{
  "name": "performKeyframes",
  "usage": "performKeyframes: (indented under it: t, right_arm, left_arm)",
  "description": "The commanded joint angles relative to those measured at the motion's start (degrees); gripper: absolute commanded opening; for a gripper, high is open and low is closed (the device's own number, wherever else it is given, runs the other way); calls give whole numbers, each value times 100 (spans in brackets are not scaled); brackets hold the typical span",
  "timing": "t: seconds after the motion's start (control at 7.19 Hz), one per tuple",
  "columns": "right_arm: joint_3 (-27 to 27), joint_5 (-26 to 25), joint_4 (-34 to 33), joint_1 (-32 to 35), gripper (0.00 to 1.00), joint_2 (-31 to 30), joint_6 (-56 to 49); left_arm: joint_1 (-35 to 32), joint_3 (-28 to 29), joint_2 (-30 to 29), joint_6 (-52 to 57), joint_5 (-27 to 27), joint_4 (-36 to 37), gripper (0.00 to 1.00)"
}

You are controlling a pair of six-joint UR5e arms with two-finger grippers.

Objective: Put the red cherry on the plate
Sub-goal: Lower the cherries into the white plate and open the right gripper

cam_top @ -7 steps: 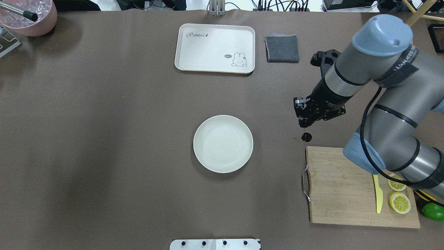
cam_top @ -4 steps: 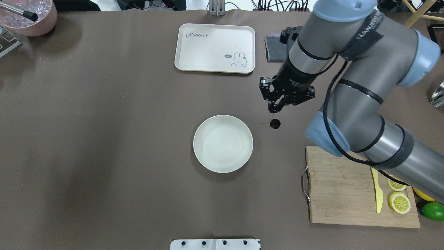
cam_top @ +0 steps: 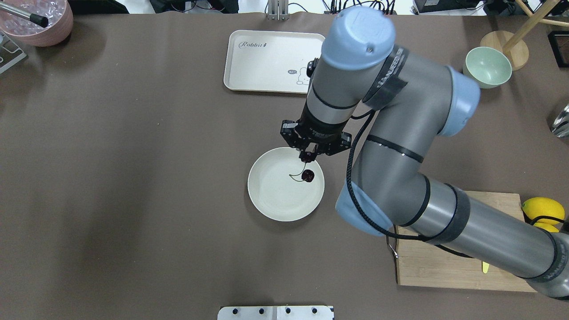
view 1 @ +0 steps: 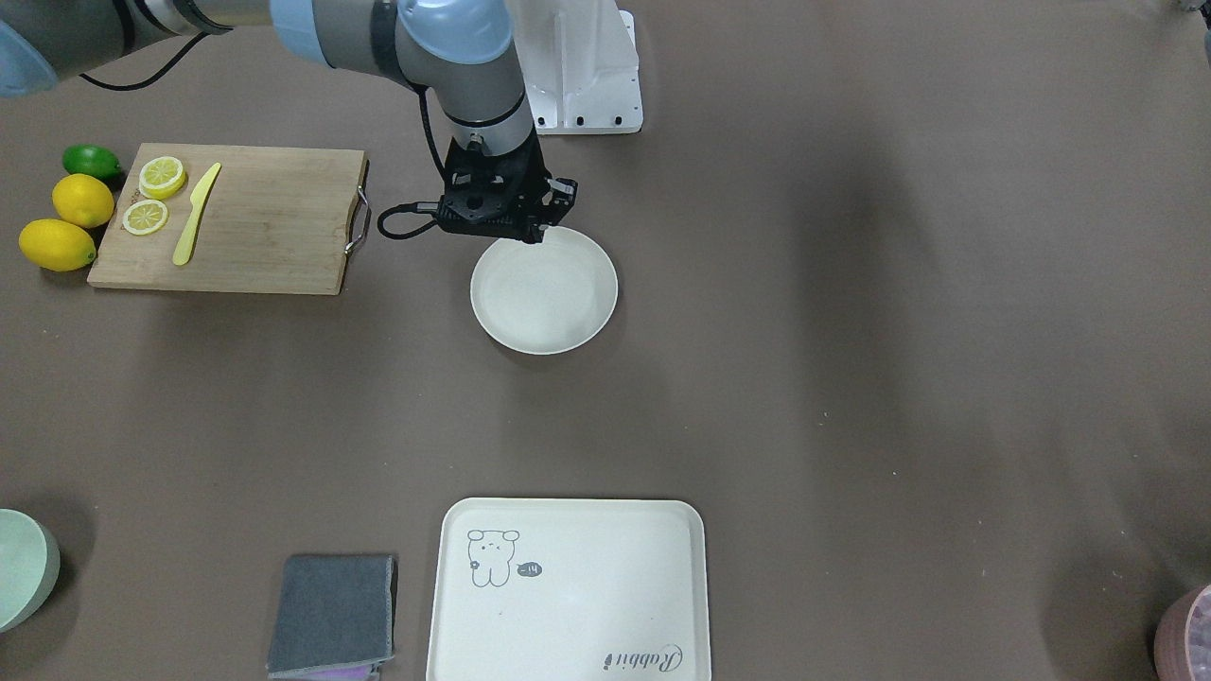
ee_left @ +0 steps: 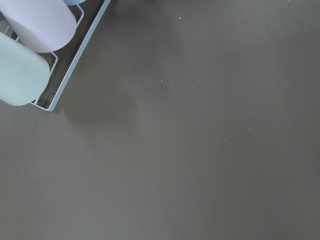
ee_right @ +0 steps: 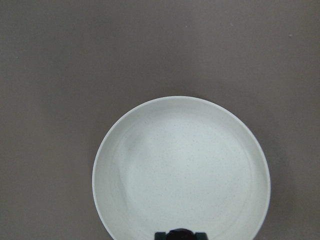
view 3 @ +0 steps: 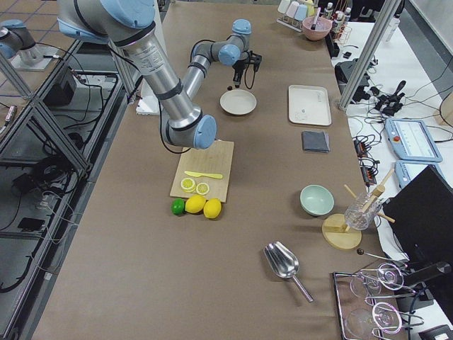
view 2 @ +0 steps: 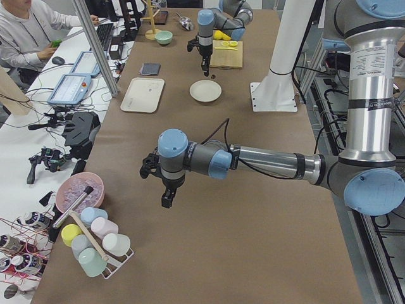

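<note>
The red cherry (cam_top: 307, 176) is dark and glossy with a thin stem, and it hangs over the right part of the plate (cam_top: 275, 195). My right gripper (cam_top: 307, 156) is just above it, shut on a second cherry joined to it by the stem at the plate's far right rim. In the right wrist view the plate (ee_right: 181, 165) fills the lower half and the cherry (ee_right: 181, 234) peeks in at the bottom edge. In the front view the gripper (view 1: 539, 233) covers the plate's (view 1: 544, 303) rim and hides the cherry. My left gripper (view 2: 166, 201) hovers far away over bare table; it is empty, but I cannot tell whether it is open or shut.
A cream tray (cam_top: 266, 62) lies beyond the plate. A wooden cutting board (view 1: 236, 218) holds lemon slices and a yellow knife (view 1: 195, 227), with lemons (view 1: 57, 244) and a lime beside it. There are also a mint bowl (cam_top: 487, 66), a grey cloth (view 1: 331, 613) and a cup rack (ee_left: 30, 55).
My right arm has carried the cherry leftward, from beside the cutting board, past the plate's right side, to over the plate.
</note>
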Motion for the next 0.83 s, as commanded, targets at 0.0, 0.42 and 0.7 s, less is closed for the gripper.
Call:
performKeyframes:
  t: [0.0, 0.42, 0.7]
  right_arm:
    - [-378, -461, 362, -237, 0, -56, 148]
    - [-406, -550, 406, -237, 100, -39, 183]
    - [-371, -560, 380, -115, 100, -47, 157]
  left_arm:
    - [0, -16, 90, 20, -7, -28, 98]
    - [0, -7, 116, 29, -7, -28, 98]
    - [0, -16, 160, 29, -7, -55, 98]
